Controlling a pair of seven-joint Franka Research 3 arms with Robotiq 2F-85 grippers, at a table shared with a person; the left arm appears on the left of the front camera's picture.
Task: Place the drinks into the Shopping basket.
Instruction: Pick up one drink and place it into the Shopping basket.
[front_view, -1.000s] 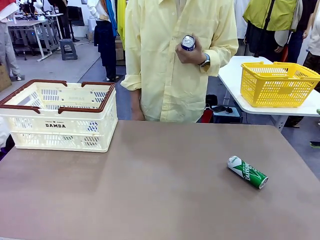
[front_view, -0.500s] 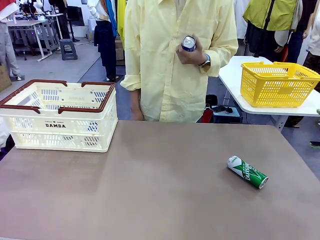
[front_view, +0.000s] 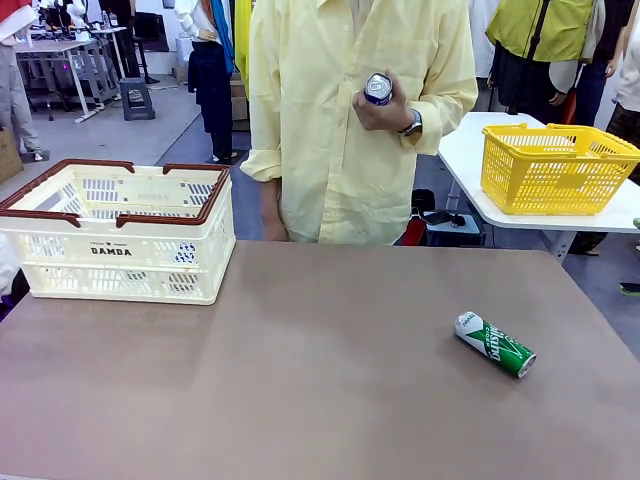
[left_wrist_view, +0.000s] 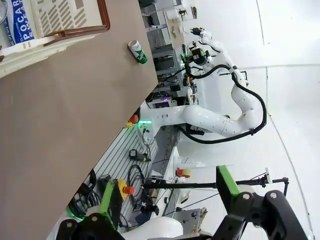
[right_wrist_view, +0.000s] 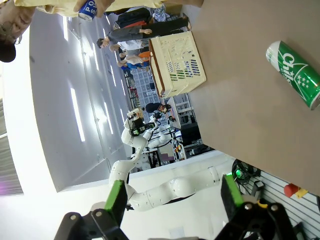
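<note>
Lying on its side near the counter's (front_view: 300, 390) right edge: one green can (front_view: 495, 344), silver top pointing toward the far left, nothing touching it. Shopping basket (front_view: 110, 250) stands at the counter's far left corner, well apart from the green can. A person stands at the far edge. The person's hand (front_view: 388, 110) is raised at chest height and wrapped around a blue can (front_view: 377, 88). Left hand (left_wrist_view: 167, 195) released, pads spread wide, grasping nothing. Right hand (right_wrist_view: 172, 197) likewise released and empty.
</note>
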